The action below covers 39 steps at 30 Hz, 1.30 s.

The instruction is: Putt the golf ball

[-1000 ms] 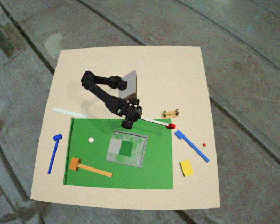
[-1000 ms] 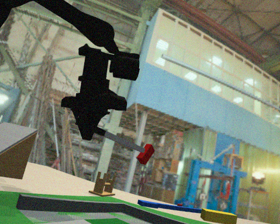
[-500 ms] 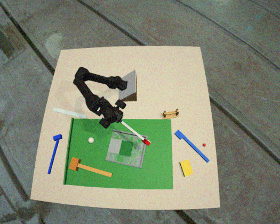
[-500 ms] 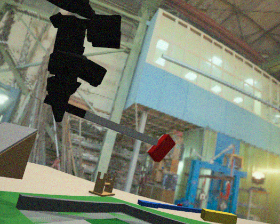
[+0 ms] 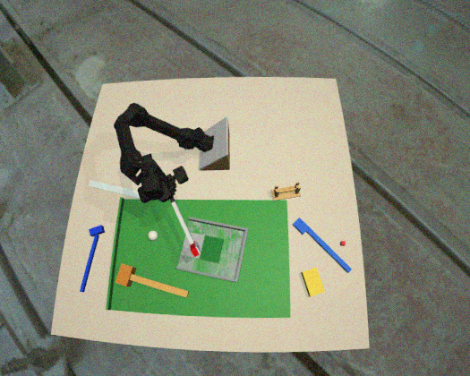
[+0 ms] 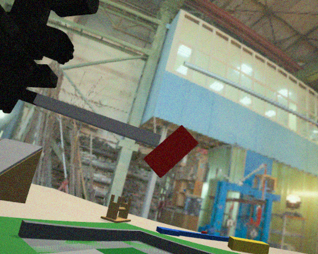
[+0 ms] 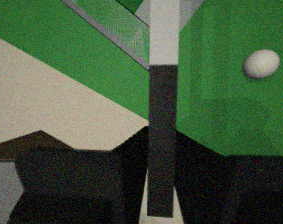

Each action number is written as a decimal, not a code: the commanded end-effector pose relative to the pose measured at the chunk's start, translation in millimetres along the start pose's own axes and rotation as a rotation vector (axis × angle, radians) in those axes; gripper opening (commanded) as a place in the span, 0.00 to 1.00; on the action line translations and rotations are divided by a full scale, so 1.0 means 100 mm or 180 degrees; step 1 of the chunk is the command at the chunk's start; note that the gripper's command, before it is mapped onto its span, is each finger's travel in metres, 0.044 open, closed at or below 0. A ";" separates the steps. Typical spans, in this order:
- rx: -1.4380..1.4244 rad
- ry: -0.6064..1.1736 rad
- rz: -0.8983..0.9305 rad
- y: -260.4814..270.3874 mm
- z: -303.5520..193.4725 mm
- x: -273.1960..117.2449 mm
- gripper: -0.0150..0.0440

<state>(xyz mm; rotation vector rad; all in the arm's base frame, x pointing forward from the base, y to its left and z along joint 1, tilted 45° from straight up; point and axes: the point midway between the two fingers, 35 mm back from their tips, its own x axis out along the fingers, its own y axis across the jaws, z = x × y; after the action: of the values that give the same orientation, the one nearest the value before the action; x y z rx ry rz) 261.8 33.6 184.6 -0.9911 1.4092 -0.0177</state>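
My gripper is shut on the dark grip of the red putter, whose pale shaft slants away from the fingers. The putter's red head is raised in the air; in the top view it overlaps the ramp. The white golf ball lies on the green mat, left of the grey ramp. The ramp adjoins the darker green square inside a grey-walled frame. The ball is out of view in the exterior view.
An orange mallet lies on the mat's near left. A blue club and pale strip lie left. A wooden rack, another blue club, yellow block and red cube are right. A grey wedge stands behind.
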 end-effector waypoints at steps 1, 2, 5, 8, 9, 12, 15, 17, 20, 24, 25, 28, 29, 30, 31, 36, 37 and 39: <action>0.0326 -0.0008 -0.0090 -0.16 -0.20 -0.06 0.25; 0.0413 -0.0003 -0.0111 -0.20 -0.26 -0.07 0.25; 0.0674 0.0014 -0.0176 -0.31 -0.43 -0.10 0.25; 0.0935 0.0030 -0.0245 -0.41 -0.60 -0.13 0.25; 0.1021 0.0036 -0.0268 -0.44 -0.66 -0.14 0.25; 0.1282 0.0053 -0.0341 -0.52 -0.85 -0.17 0.25; 0.1541 0.0069 -0.0417 -0.58 -1.04 -0.20 0.25; 0.1699 0.0079 -0.0464 -0.61 -1.15 -0.22 0.25; 0.1756 0.0083 -0.0482 -0.63 -1.19 -0.22 0.25; 0.1787 0.0115 -0.0480 -0.63 -1.19 -0.19 0.25; 0.1807 0.0136 -0.0478 -0.63 -1.19 -0.17 0.25; 0.1895 0.0227 -0.0471 -0.65 -1.20 -0.08 0.25; 0.1928 0.0262 -0.0468 -0.65 -1.20 -0.04 0.25; 0.1961 0.0296 -0.0464 -0.66 -1.20 0.00 0.25; 0.1995 0.0331 -0.0461 -0.66 -1.21 0.03 0.25; 0.2111 0.0453 -0.0450 -0.68 -1.23 0.16 0.25; 0.2111 0.0453 -0.0449 -0.68 -1.23 0.17 0.25; 0.2111 0.0453 -0.0449 -0.68 -1.23 0.18 0.25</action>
<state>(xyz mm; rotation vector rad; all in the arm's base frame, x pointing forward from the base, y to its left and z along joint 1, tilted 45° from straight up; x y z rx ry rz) 199.8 -86.1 230.2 -0.5403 1.3257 -0.6271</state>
